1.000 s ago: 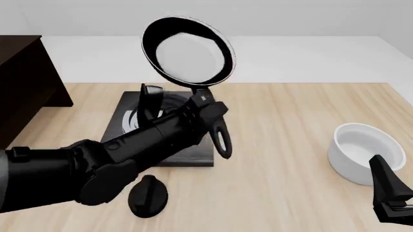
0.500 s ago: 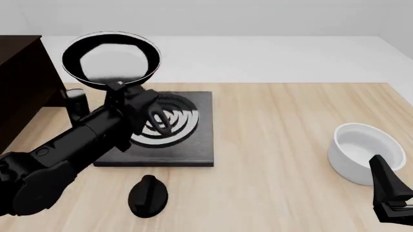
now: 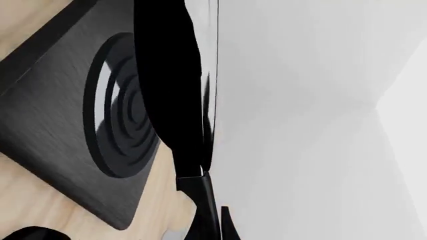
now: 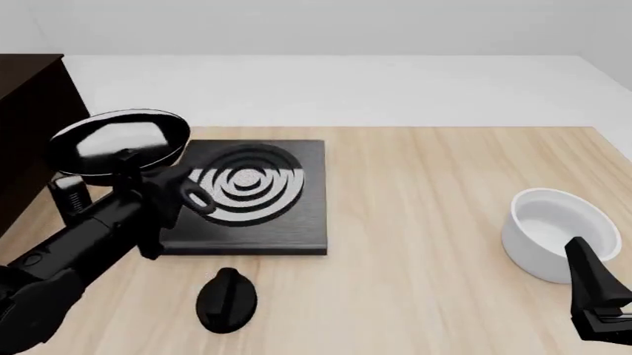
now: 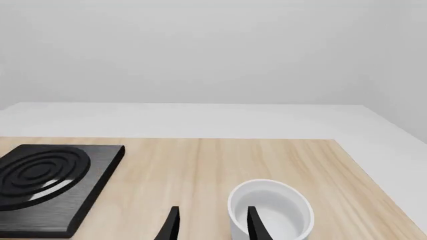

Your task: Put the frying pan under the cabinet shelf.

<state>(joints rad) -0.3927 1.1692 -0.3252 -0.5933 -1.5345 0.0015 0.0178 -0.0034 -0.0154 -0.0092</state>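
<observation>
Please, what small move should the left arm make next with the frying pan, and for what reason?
Probably carry it further to the left and lower it. The left hand holds the frying pan by its handle, lifted and tilted above the left edge of the stove plate. The cabinet shelf stands just to its left, and the pan is not yet under it.

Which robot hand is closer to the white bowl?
The right one. The right gripper sits just in front of the white bowl at the table's right side, empty. The left gripper is far across the table, holding the frying pan by the stove plate.
</observation>
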